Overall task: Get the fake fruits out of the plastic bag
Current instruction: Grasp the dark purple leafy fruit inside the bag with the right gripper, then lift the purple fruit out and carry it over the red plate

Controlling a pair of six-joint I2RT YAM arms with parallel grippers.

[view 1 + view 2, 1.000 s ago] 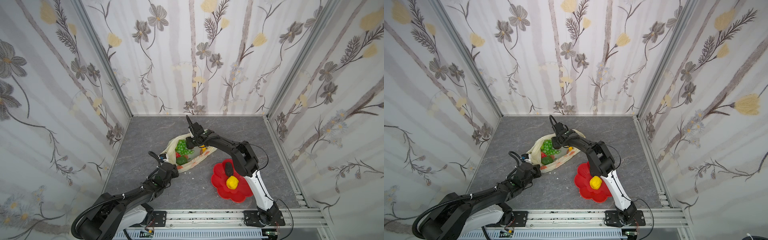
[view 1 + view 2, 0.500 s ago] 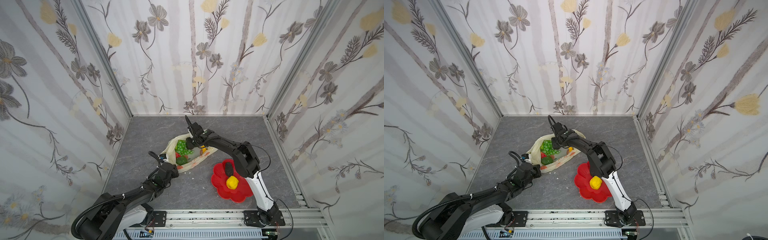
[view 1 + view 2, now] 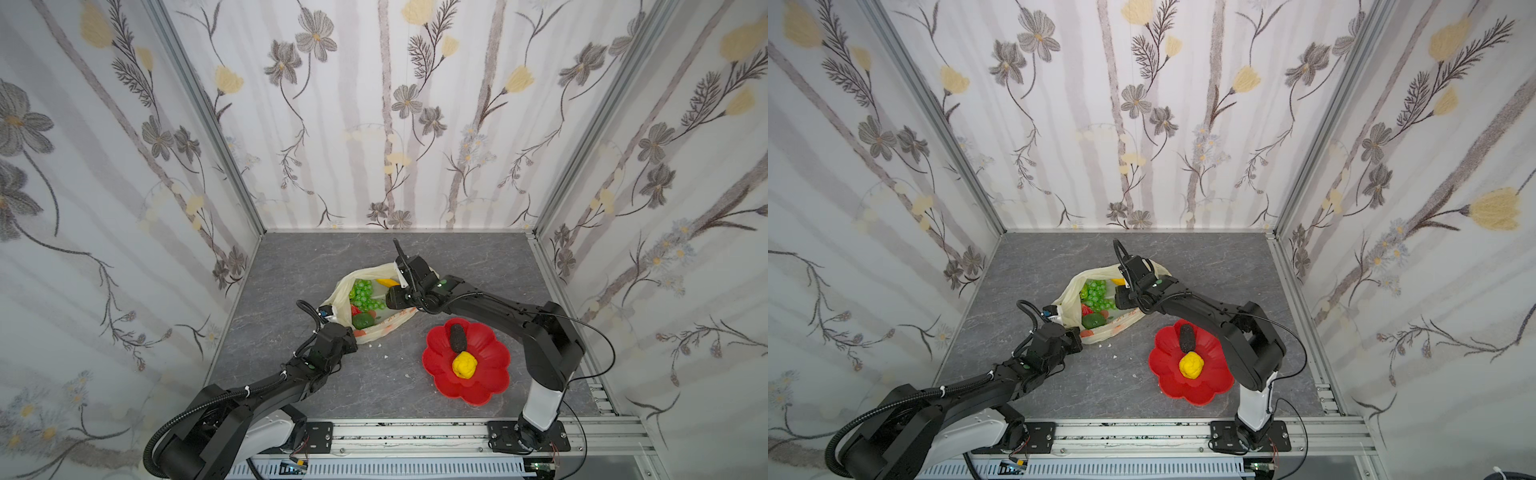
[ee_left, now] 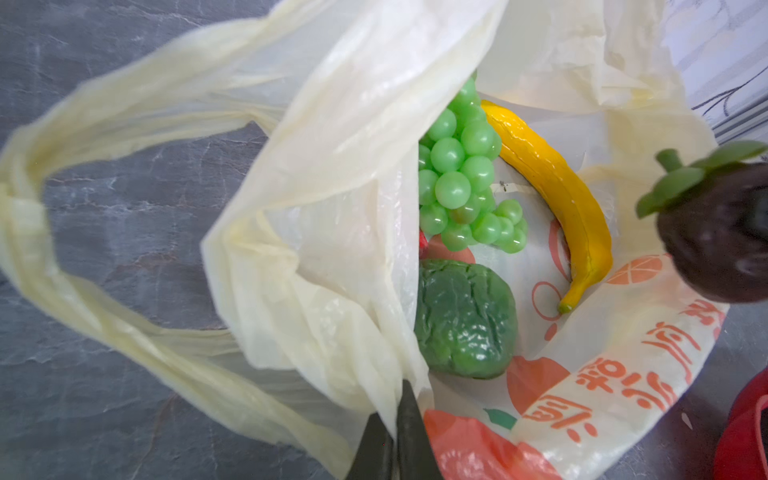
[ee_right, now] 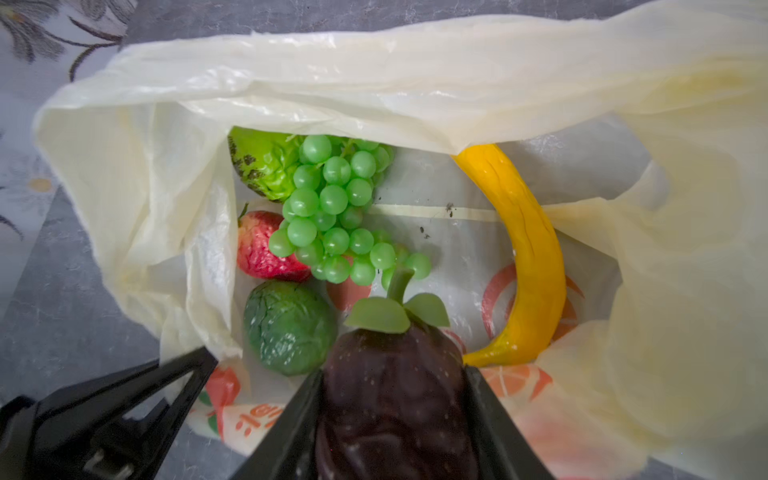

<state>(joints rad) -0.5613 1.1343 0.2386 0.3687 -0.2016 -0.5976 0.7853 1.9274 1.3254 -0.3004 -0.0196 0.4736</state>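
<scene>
Where the left gripper (image 4: pixel 395 419), nearest, is clenched on the rim of the thin pale-yellow printed plastic bag (image 4: pixel 332 166), that film could slip or tear. Beyond, the right gripper (image 5: pixel 388 386) grasps a glossy dark-purple round fake fruit (image 4: pixel 719 241) at the bag mouth; its smooth skin may squirt free, back inside. Since a second ago, this wrist has edged toward the red flower-shaped dish (image 3: pixel 486 353); bag unmoved.

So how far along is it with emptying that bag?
Done: a dark piece and a lemon lie in the red dish. In hand: the right gripper holds a purple fruit over the bag, whose rim the left gripper pinches. Left inside: grapes, banana, strawberry, avocado and a bumpy green fruit.
</scene>
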